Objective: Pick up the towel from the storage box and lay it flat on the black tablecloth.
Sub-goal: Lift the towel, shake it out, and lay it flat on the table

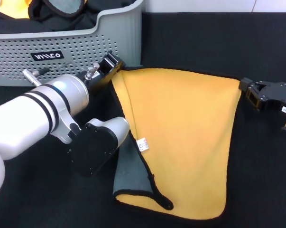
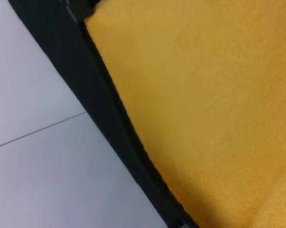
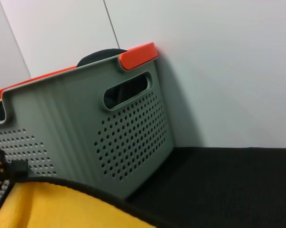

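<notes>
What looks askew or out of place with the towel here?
The towel is not flat: its near left corner is folded over, showing the grey underside. Left gripper and right gripper sit at its far corners.

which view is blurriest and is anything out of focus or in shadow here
Left wrist view is softest: the towel fills it at close range, weave smeared. Head view is sharp; the near left arm carries a highlight. Right wrist view: the storage box is crisp and casts a shadow on the wall, while the towel edge is blurred.
</notes>
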